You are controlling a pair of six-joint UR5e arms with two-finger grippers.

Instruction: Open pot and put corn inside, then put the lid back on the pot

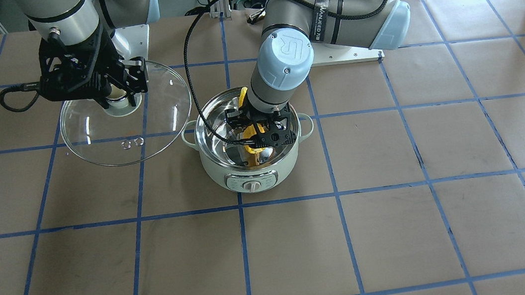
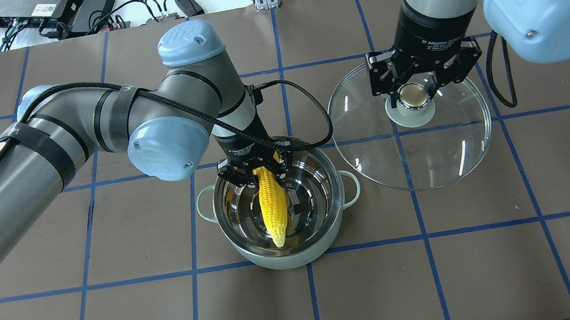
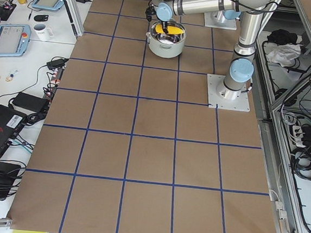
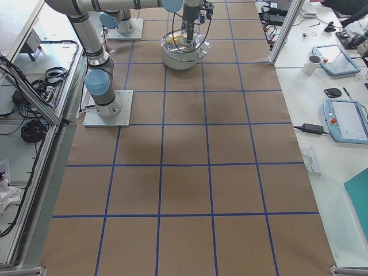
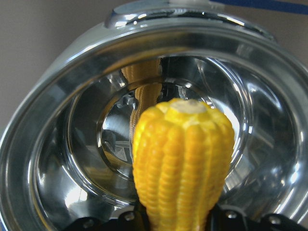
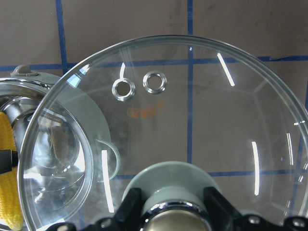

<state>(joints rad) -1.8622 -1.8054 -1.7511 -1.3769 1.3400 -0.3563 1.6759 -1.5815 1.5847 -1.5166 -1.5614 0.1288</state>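
Observation:
The mint-green pot (image 2: pixel 336 213) stands open near the table's middle, its dial panel (image 1: pixel 252 183) facing away from the robot. My left gripper (image 2: pixel 261 175) is shut on the thick end of the yellow corn (image 2: pixel 274 207) and holds it tilted inside the pot, tip down. The wrist view shows the corn (image 5: pixel 183 159) over the steel interior (image 5: pixel 57 144). I cannot tell whether the tip touches the bottom. My right gripper (image 2: pixel 414 95) is shut on the knob of the glass lid (image 2: pixel 426 159) and holds it beside the pot, off to the robot's right.
The table (image 2: pixel 441 282) is covered in brown paper with a blue tape grid. A black cable (image 2: pixel 311 108) loops from the left wrist over the pot's far rim. The lid's edge (image 6: pixel 29 159) overlaps the pot's handle in the right wrist view.

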